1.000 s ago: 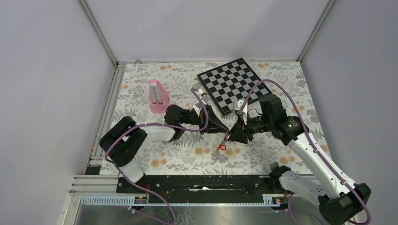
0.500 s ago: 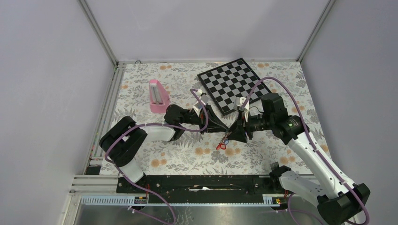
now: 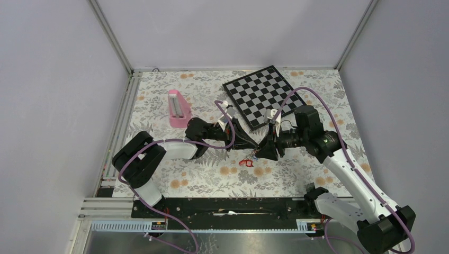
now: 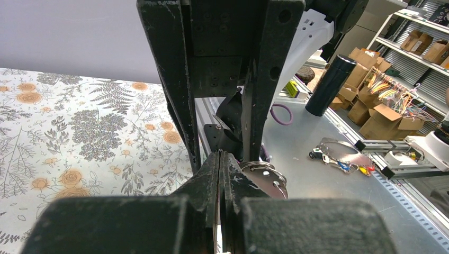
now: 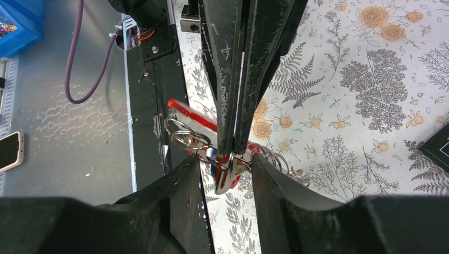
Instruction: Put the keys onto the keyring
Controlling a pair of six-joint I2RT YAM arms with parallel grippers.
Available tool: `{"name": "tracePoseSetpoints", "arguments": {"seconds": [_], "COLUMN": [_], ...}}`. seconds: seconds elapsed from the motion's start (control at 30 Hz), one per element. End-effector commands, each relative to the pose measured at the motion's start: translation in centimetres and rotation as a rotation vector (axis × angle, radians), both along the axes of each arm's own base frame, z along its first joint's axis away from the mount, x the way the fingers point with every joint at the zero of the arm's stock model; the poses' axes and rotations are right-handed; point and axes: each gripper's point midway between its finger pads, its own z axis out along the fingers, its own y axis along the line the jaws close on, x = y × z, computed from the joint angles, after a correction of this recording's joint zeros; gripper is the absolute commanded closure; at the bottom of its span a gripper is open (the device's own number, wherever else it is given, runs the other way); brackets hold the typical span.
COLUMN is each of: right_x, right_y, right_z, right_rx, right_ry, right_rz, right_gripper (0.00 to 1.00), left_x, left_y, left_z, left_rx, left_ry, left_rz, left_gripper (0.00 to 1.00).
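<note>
Midway between the counter's (image 3: pixel 212 177) side edges, the left tool (image 5: pixel 235 145) clenched the keyring (image 5: pixel 186 112), several keys (image 5: pixel 227 180) seemingly strung already. The right tool (image 5: pixel 225 161) gaped, released, around one key, which may not be on yet.

Plain grey walls (image 3: pixel 222 32) close the bench's far, left and right edges, with aluminium posts (image 3: pixel 110 36) rising from both far corners. A floral cloth (image 3: pixel 201 177) covers the bench, and a black rail (image 3: pixel 227 205) runs along its near edge. Beyond the bench stand shelves (image 4: pixel 418 53) of cardboard boxes (image 4: pixel 389 119). The light is even.
</note>
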Motion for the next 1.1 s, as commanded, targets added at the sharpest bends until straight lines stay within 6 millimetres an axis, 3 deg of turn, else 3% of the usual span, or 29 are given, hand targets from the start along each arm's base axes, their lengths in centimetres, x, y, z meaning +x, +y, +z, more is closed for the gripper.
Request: {"name": "tracePoseSetpoints", "arguments": {"seconds": [0.0,0.3,0.8,0.9,1.07], "right_x": [1.0,0.4,0.0,0.1,0.2], "right_y": [0.0,-0.2,-0.5,-0.8,-1.0], "right_z": [0.0,-0.1,-0.3,-0.5,-0.3], "right_rx": [0.000,-0.004,-0.015,-0.030,-0.042], "right_ry": [-0.020,-0.030,-0.036,-0.046,-0.062], "right_rz": [-0.036,-0.013,-0.004,-0.016,-0.031], "right_gripper": [0.56,0.66,0.92,0.91,0.73], "left_x": [-0.1,-0.2,0.2,0.5,0.7], "left_y": [0.6,0.7,0.9,1.0,1.2], "left_z": [2.8,2.8,2.9,3.0,2.8], "left_rx": [-0.094,-0.094,-0.097,-0.098,-0.094], "left_ry": [-0.088,-0.093,-0.104,-0.107,-0.113], "left_rz": [0.029,0.026,0.040,0.048,0.058], "left_gripper": [1.00,1.00,1.00,1.00,1.00]}}
